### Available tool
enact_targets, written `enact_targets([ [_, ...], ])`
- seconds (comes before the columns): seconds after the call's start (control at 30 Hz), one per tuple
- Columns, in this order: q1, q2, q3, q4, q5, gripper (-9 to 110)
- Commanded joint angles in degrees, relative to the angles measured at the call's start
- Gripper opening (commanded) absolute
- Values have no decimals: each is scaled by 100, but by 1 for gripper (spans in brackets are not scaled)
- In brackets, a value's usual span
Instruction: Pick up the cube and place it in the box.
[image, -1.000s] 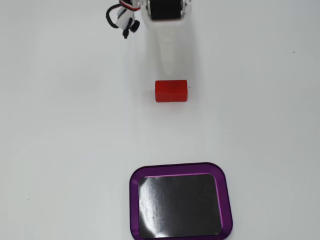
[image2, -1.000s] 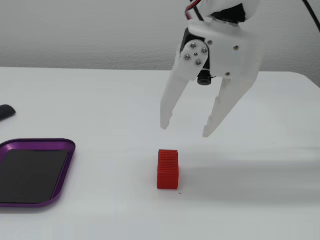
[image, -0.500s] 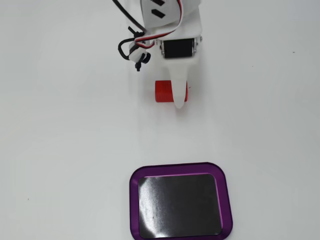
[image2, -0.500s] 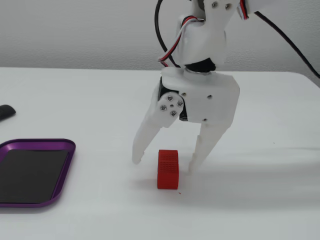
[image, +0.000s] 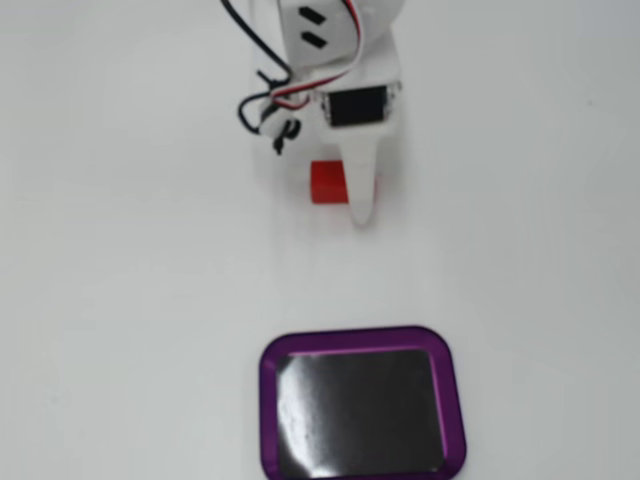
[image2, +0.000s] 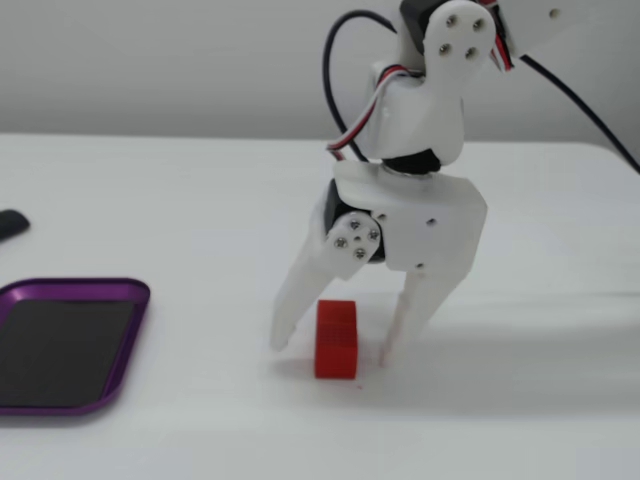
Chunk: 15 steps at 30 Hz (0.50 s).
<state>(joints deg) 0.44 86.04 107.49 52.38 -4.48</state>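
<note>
Jaws open astride the cube

We see the cube (image2: 336, 338) on the counter (image2: 180, 200) between our spread jaws, its long axis running near-to-far; the box (image2: 130, 330) lies left.

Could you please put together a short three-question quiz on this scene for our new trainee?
1. True or false: the red block already lies inside the purple tray.
2. Multiple choice: in the side-on fixed view, how does the end effector stand? A) shut on the block, lifted; B) open, one finger on each side of the block, tips near the table; C) open above the tray.
3. Short answer: what lies on the tray's black floor?

Key
1. False: the block rests on the table, apart from the tray.
2. B.
3. Nothing; the floor shows only reflections.
</note>
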Motion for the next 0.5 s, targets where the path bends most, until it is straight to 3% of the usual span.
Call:
enact_targets([
  [0.0,211,18,-18,-44,-281,22],
  [0.17,202,97,-18,9,-483,-1],
  [0.47,132,967,-369,18,-510,-1],
])
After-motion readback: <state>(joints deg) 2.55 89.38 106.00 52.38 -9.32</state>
